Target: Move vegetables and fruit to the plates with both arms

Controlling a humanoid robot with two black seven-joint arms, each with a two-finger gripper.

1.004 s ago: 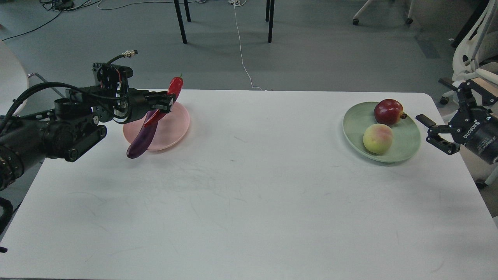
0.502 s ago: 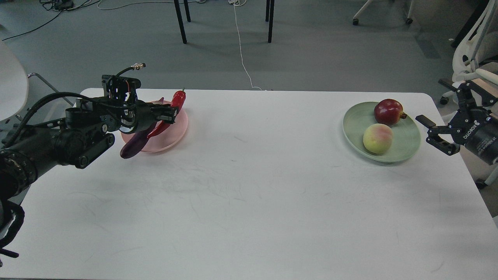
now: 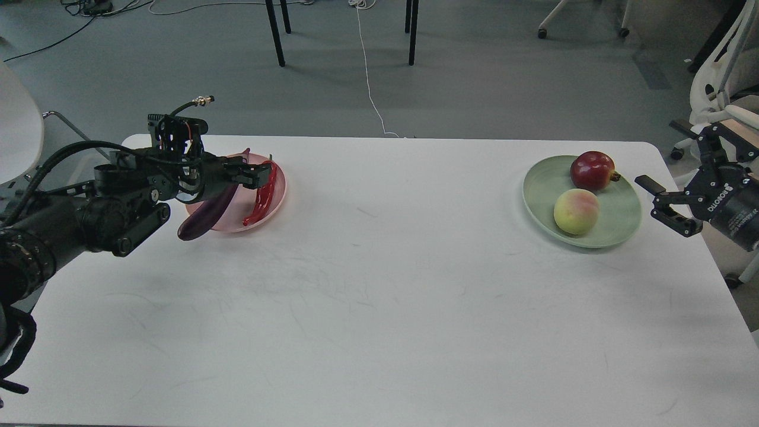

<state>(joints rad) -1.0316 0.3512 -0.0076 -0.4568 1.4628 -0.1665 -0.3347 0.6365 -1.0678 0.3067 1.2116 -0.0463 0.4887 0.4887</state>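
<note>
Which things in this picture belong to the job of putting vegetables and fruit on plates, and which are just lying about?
Belong to the job:
eggplant
chili pepper
pink plate
peach
dark red fruit
green plate
left pincer
right pincer

Just lying about:
white cable on the floor
table legs beyond
office chair at right

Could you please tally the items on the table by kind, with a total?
Vegetables: 2, the eggplant and the chili pepper
Fruit: 2, the peach and the dark red fruit
Plates: 2, the pink plate and the green plate
Total: 6
</note>
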